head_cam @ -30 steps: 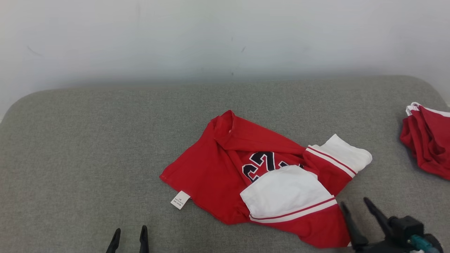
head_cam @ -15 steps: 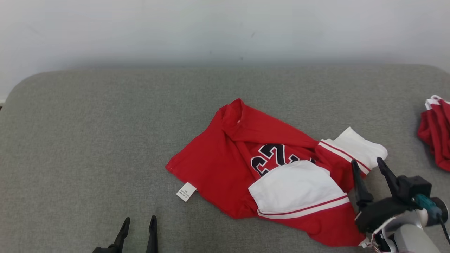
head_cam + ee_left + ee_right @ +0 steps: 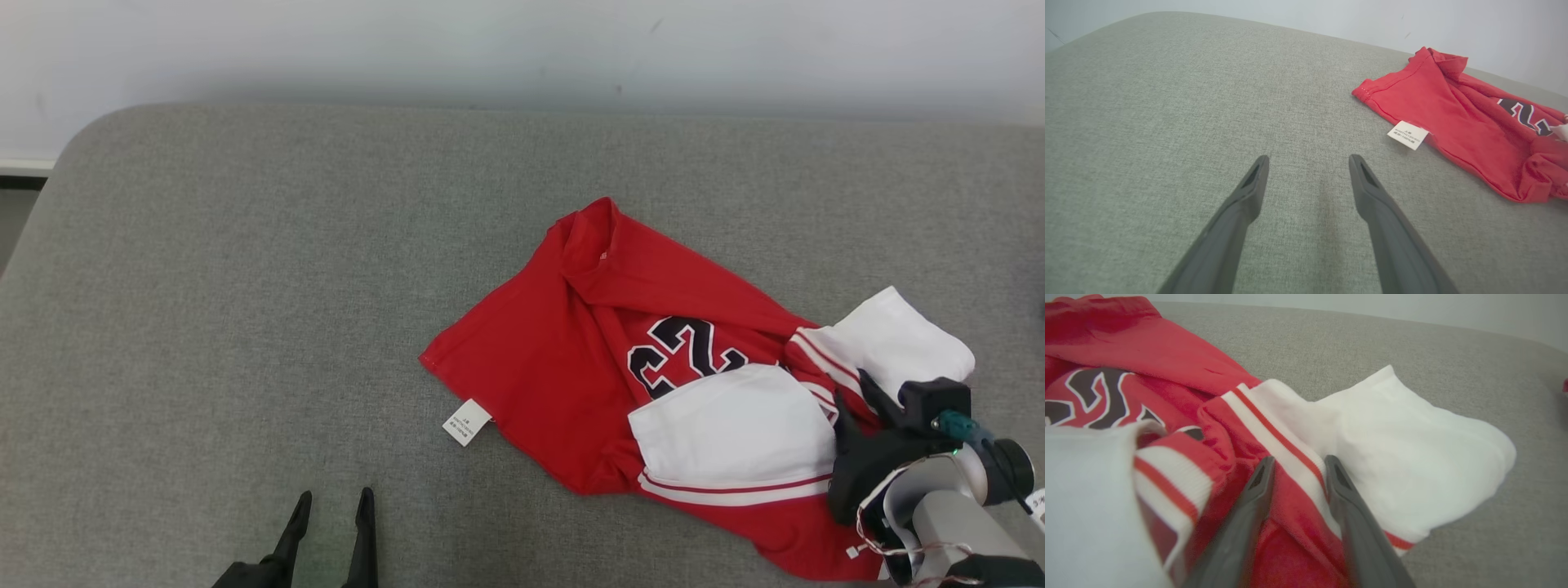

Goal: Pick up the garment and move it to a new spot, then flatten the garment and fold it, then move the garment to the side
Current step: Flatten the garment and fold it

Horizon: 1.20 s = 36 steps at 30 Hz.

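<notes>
- The red jersey (image 3: 555, 359) lies in a messy heap on the grey counter (image 3: 245, 286). One part is flopped over the number on it.
- The right end effector (image 3: 1299, 460) is down at the jersey's edge. Its two fingers are partway together, and a red and white striped fold sits between them.
- I cannot tell if the fingers are pinching that fold or just sitting around it.
- The white sleeve (image 3: 906, 335) is just past the tips of the right end effector, a little to its right.
- The left end effector (image 3: 1309, 157) is wide open and holds nothing. It is over bare counter.
- The jersey is ahead of the left end effector and off to its right, well apart from it. The small white tag (image 3: 1408, 135) is the part closest to it.
- I think the job is only at the very start: this looks like the first grab.
- No part of the jersey looks lifted.
- Left to do: pick it up, put it in a new spot, smooth it flat, fold it, and move it to the side.
</notes>
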Motion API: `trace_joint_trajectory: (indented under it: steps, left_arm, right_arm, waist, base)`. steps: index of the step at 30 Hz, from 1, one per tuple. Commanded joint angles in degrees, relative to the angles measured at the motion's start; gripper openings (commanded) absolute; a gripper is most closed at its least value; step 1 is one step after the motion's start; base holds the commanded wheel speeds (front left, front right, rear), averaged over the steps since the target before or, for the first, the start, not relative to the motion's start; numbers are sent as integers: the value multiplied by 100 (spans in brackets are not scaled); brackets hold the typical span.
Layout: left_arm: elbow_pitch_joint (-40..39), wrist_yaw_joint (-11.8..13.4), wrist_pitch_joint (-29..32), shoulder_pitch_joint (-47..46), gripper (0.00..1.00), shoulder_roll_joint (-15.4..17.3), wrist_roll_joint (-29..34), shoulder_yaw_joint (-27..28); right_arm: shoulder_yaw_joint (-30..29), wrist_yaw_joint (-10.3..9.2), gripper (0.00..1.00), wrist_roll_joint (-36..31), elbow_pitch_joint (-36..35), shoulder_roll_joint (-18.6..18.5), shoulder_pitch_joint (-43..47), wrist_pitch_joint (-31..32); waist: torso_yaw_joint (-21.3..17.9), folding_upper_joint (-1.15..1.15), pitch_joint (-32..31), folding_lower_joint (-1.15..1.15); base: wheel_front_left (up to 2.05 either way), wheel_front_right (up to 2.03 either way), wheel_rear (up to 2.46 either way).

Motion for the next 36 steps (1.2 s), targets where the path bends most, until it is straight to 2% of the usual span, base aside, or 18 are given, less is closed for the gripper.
trace_joint_trajectory:
  steps: [1,8,13,21,22,23,24,30,36]
  left_arm:
    - [-31,33,-18,-104,100,-2,-45,-21]
    - [-127,69,-18,-271,100,-1,-99,-170]
    - [-118,96,-18,-401,100,-1,-155,-328]
    - [-132,160,-19,-480,100,-1,-241,-538]
    - [-130,170,-18,-456,100,-2,-241,-538]
    - [-129,177,-18,-428,100,-2,-245,-538]
    - [-125,181,-18,-406,100,-2,-245,-536]
    - [-93,200,-18,-332,100,-2,-259,-471]
    - [-81,159,-18,-339,100,-2,-184,-388]
  right_arm:
    - [63,-15,0,66,144,-34,-54,89]
    - [19,-16,0,-108,57,-428,-812,-222]
    - [-74,-16,0,-658,-123,-743,-1610,-307]
    - [-719,-16,0,-1620,259,-1079,-2524,-312]
    - [-845,-16,5,-1728,328,-1092,-2562,-312]
    - [-965,-16,39,-1846,443,-1102,-2589,-312]
    - [-1101,-16,100,-1913,557,-1078,-2623,-312]
    - [-1608,-16,100,-2096,393,-676,-2474,-312]
    - [-1524,-16,100,-1758,-100,-124,-1824,-303]
  waist:
    - [52,0,91,0]
    - [187,0,355,0]
    - [402,0,526,0]
    - [879,0,617,0]
    - [905,0,613,0]
    - [915,0,605,0]
    - [921,0,596,0]
    - [791,0,493,0]
    - [438,0,307,0]
  base:
    - [0,0,0]
    - [0,0,0]
    - [0,0,0]
    - [0,0,0]
    - [0,0,0]
    - [0,0,0]
    - [0,0,0]
    - [0,0,0]
    - [0,0,0]
